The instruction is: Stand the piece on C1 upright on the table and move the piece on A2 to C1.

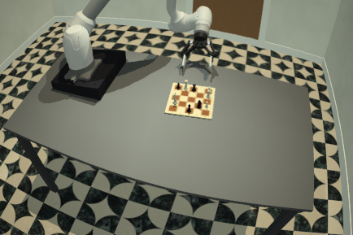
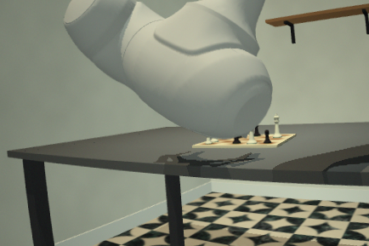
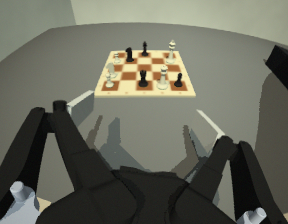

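- I see the hand [image 1: 197, 64] with its fingers spread wide apart and nothing between them, hanging over the far part of the grey counter [image 1: 122, 141].
- The chessboard [image 1: 190, 102] lies on the counter, nearer the camera than the hand in the top view, apart from it; in the wrist view the chessboard [image 3: 145, 75] sits ahead of the fingers, well beyond their tips.
- Black and white pieces stand on the board; a tall white piece [image 2: 276, 126] stands upright at its far corner in the exterior view.
- I cannot read the edge letters, so I cannot tell which pieces sit on C1 and A2.
- In the exterior view the arm's white joint [image 2: 187, 66] fills the frame and hides part of the board.
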You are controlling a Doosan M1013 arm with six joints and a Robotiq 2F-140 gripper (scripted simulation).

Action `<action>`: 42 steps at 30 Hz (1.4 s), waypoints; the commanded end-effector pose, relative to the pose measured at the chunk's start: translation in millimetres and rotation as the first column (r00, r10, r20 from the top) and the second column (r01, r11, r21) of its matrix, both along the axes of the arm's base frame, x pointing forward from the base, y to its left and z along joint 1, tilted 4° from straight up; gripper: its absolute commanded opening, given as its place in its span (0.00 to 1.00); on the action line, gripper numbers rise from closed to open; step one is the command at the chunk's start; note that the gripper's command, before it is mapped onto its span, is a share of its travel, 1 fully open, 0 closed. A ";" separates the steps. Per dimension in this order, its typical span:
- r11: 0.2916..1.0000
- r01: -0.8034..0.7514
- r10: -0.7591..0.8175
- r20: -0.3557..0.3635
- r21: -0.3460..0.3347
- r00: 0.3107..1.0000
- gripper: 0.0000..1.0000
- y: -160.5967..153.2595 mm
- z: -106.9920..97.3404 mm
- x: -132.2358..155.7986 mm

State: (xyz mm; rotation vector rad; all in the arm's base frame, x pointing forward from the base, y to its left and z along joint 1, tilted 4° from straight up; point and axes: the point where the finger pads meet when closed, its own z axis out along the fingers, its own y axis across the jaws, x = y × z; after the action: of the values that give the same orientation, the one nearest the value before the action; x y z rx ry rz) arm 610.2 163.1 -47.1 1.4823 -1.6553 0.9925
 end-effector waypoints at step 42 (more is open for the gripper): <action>1.000 0.000 0.000 0.000 0.000 1.000 1.00 -0.1 24.0 1.8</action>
State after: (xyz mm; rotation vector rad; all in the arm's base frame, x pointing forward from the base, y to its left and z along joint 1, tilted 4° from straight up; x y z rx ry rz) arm 611.4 163.0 -30.8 1.4822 -1.6554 0.9926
